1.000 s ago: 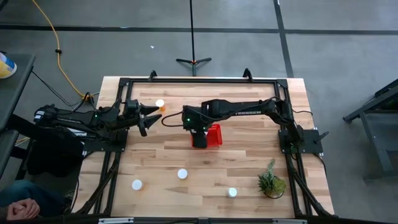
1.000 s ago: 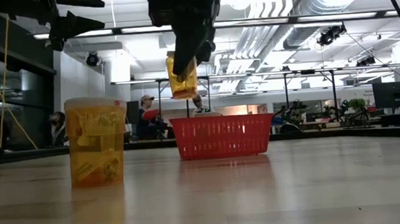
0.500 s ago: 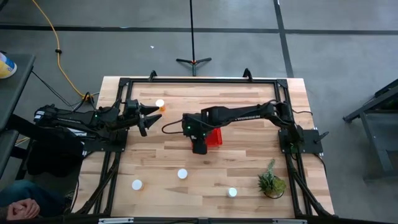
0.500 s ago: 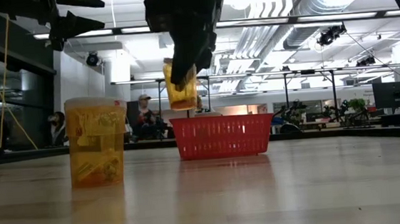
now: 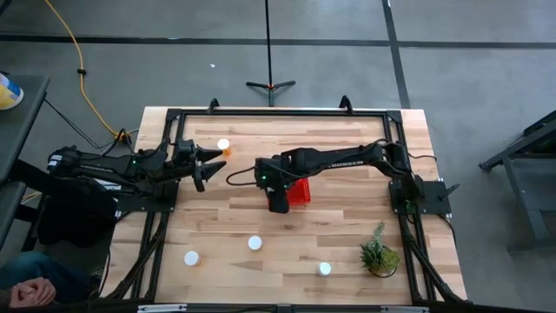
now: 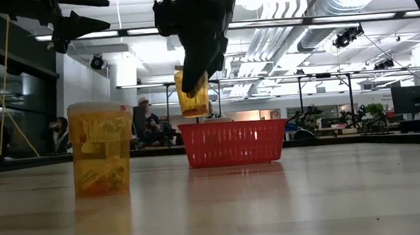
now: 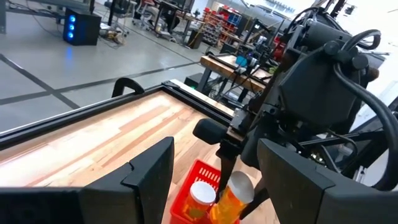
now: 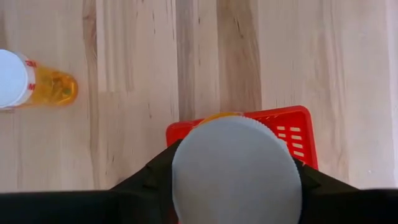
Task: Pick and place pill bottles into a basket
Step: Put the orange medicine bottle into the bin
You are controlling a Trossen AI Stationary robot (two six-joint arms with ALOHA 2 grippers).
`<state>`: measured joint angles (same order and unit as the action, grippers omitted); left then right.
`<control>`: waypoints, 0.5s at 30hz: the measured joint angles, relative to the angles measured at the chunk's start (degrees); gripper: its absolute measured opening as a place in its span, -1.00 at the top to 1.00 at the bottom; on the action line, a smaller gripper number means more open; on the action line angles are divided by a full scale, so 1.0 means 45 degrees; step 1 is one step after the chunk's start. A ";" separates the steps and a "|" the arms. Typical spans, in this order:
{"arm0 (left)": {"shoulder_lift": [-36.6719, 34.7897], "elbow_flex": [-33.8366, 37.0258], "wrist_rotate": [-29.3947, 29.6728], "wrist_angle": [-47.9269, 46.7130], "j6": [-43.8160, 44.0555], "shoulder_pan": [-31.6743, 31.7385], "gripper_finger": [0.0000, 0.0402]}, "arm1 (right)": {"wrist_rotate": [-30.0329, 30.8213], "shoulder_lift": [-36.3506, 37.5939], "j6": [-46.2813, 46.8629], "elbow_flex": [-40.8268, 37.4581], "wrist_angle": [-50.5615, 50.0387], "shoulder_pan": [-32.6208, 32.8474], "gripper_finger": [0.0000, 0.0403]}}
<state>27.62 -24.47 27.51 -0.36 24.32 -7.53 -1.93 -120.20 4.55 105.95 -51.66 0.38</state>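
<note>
A workshop with bright ceiling lights and rows of benches stretches behind a pale wooden table [image 5: 347, 226], where two dark robot arms are sorting pill bottles into a red basket [image 5: 300, 193] near the middle of the overhead frame. The right gripper [image 6: 195, 66] holds an orange bottle [image 6: 193, 98] in the air, its fingers closed on the body just under the white cap, which fills the lower centre of the right wrist view [image 8: 235, 171]. Over the last second the right arm has barely moved in the overhead frame, and the gripper has stayed above the left part of the basket. In the table-level view the bottle has sunk slightly and hangs clear of the basket's rim [image 6: 231, 124], above its left end. The descent suggests the arm is nearing its drop point, and the bottle is not yet released; letting go this close to the edge could tip it over the wall.

The left gripper [image 5: 204, 163] waits at the upper left of the table, fingers spread and empty, just beside a bottle standing upright. The left wrist view shows one bottle [image 7: 200, 196] already inside the basket. Three more stand capped along the lower part of the overhead frame [image 5: 254, 243], [image 5: 191, 257], [image 5: 324, 269]. A small potted plant [image 5: 379, 254] sits at lower right.
</note>
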 joint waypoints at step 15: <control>-0.0002 0.0000 0.0000 0.0026 -0.0019 0.0000 -0.32 | 0.0006 -0.0024 -0.0001 0.0000 0.0235 -0.0081 0.20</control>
<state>27.61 -24.47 27.51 -0.25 24.23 -7.53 -1.91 -120.31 4.55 105.95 -50.61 0.02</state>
